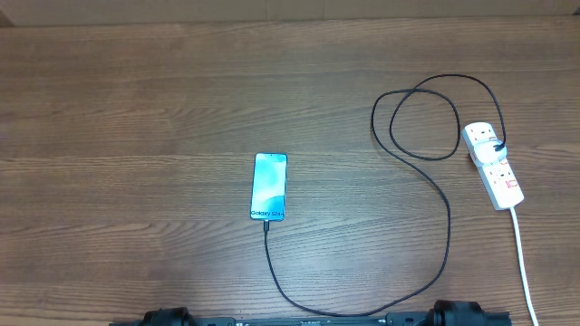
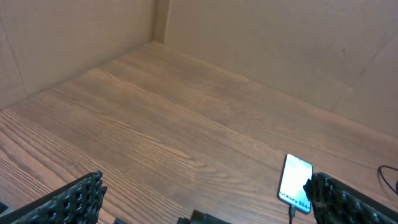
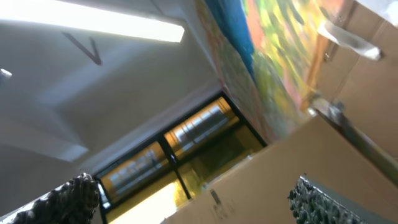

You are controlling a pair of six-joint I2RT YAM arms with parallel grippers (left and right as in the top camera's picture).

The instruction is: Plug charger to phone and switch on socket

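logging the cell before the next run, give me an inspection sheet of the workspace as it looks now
surface: wooden table, bare grain, no spills seen
job's things: phone flat, screen lit and facing up, mid-table; socket on the right side with a white plug in it, switch state too small to tell
clutter: nothing seen
claws: left claw open, empty, above the table; right claw open, empty, its camera facing the ceiling
cables: charger cable loops by the socket and sweeps round to the phone's near end, seating cannot be told; white cord runs toward the near edge
surroundings: cardboard walls; ceiling light
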